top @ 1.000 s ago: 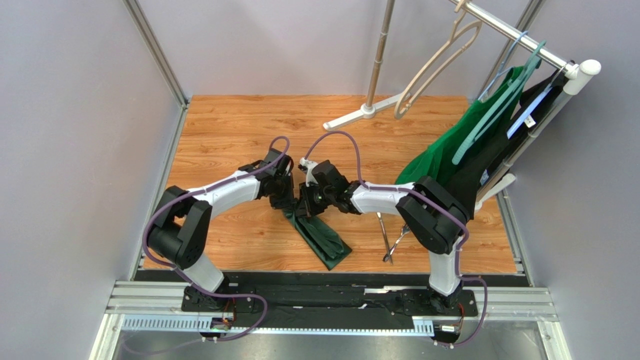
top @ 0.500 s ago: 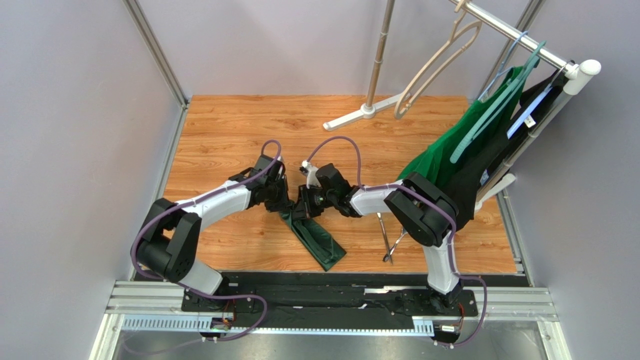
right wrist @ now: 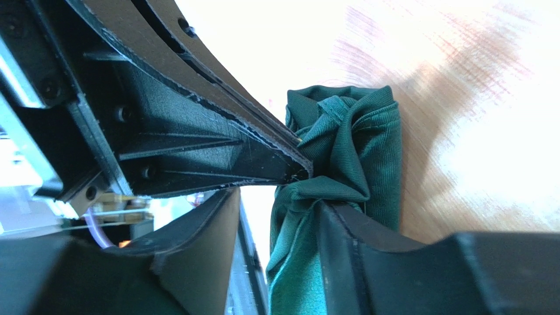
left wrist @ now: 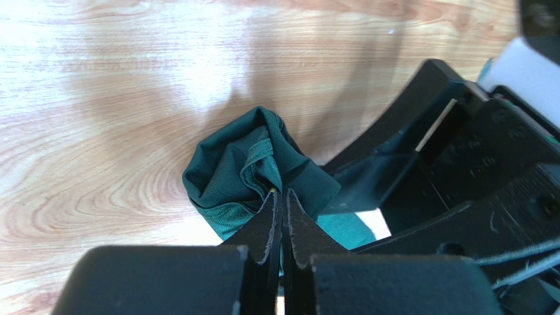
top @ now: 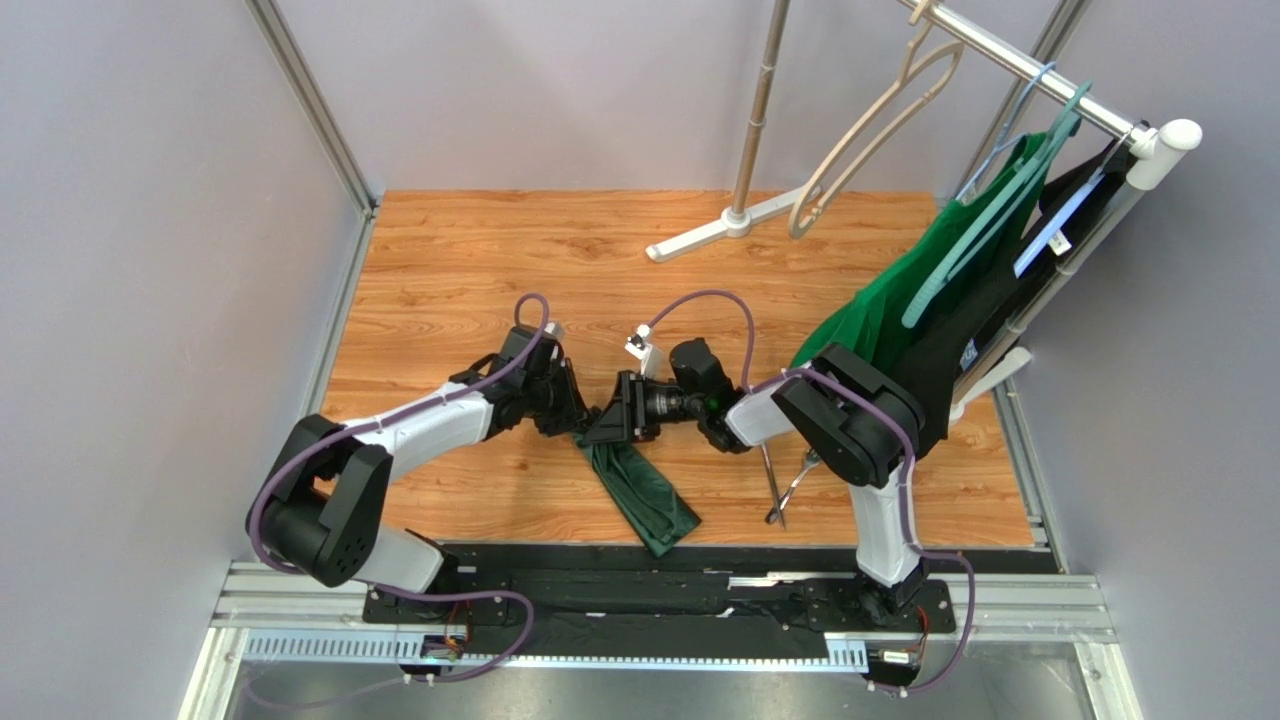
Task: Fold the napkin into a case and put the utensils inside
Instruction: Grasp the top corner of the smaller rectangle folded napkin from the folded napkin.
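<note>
Wooden bench [top: 451, 255]: left tool [left wrist: 281, 193] is clamping the napkin [left wrist: 243, 164] by its far end, right tool [right wrist: 279, 210] is straddling it half-open, and the formerly flat strip is bunching, spoiling the fold.

wooden table [top: 451, 270], green garment [top: 887, 308], clothes rack [top: 759, 105]

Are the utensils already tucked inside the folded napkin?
No, the utensils lie bare on the table, apart from the napkin, on its right.
</note>
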Controlling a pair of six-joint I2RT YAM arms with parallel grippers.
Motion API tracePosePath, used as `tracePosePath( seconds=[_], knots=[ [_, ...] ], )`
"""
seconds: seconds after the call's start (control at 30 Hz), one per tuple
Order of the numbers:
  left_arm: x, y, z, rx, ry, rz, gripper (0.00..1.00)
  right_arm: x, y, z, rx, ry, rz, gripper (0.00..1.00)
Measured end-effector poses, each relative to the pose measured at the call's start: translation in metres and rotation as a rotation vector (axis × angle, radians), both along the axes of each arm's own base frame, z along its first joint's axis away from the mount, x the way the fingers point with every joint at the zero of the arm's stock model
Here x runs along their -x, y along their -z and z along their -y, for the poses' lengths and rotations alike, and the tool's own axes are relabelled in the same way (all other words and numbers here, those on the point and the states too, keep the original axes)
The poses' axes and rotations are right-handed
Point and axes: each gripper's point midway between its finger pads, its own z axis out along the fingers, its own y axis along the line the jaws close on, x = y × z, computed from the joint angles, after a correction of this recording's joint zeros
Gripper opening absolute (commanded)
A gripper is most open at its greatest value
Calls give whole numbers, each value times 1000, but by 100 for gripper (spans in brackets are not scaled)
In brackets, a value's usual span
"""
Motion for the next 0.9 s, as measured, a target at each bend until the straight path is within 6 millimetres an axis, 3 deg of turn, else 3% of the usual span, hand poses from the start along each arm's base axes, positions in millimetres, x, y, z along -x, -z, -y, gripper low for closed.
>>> tracePosePath(
  seconds=[0.17, 0.4, 0.9],
  knots=[
    [-2, -5, 4, 29, -7, 12, 0, 1, -1, 5, -64, 17, -39, 55],
    [0, -9, 9, 76, -8, -6, 0, -2, 6, 5, -18, 11, -30, 58],
    [-16, 9, -2, 71, -113, -48, 0, -7, 10, -13, 114, -96, 89, 64]
  ],
)
